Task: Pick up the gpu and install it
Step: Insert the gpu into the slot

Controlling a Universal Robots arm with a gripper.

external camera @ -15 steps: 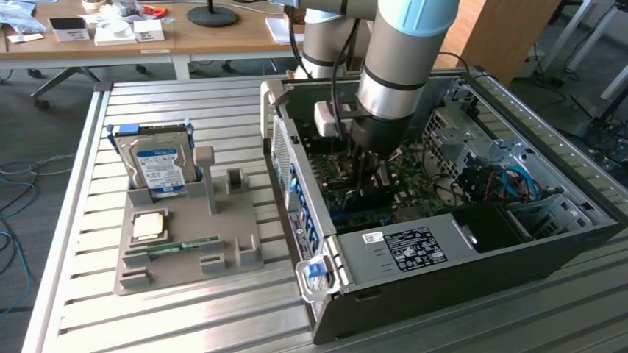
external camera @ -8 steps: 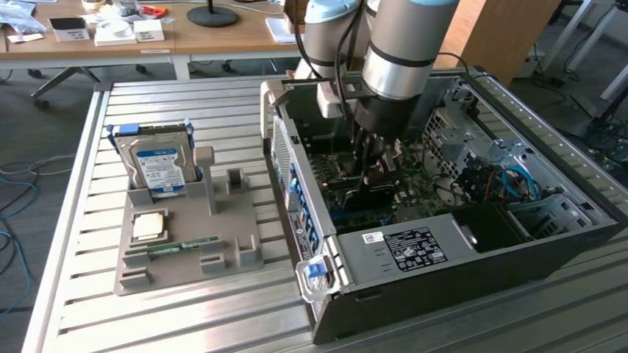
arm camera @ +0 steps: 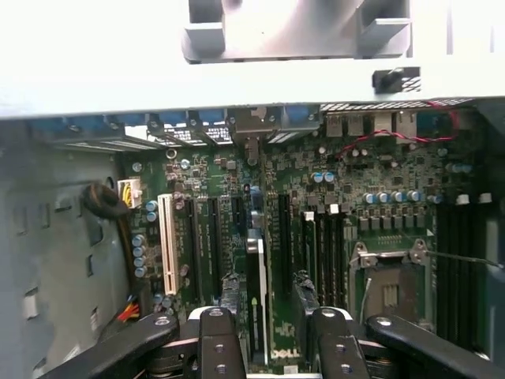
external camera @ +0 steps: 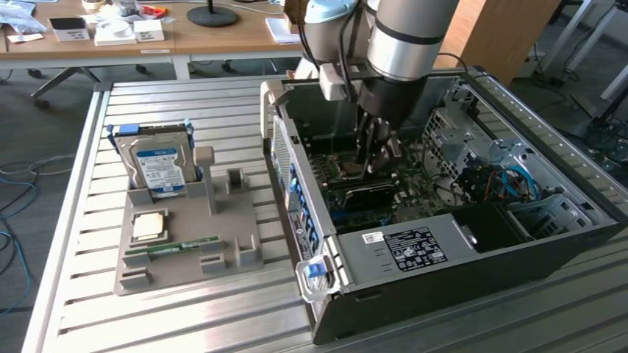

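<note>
- Gripper (external camera: 378, 165) reaches down into the open computer case (external camera: 442, 294), which lies on its side near the edge of the slatted table (external camera: 196, 316) on the exterior view's right.
- Its jaws stand part open. In the wrist view the gripper (arm camera: 267, 332) has one finger on each side of a thin card seen edge-on, and a gap shows on both sides, so it seems to grip nothing.
- That card is the gpu (arm camera: 256, 284). It stands upright on the motherboard (arm camera: 355, 181), in line with the long slots, near the middle of the board. In the exterior view it is the dark card (external camera: 378, 195) right under the fingers.
- Whether the card is pushed fully home in its slot cannot be told.
- Step in hand, as I judge it: the install itself, with the card put in place and let go, or about to be pressed.
- Any move from here calls for a straight path along the card's faces, so that neither finger catches it or tips it in the slot.
- On the table's other side, a grey holder (external camera: 235, 254) carries a hard drive (external camera: 157, 165), a chip (external camera: 147, 224) and a narrow green memory stick (external camera: 172, 248), all untouched.
</note>
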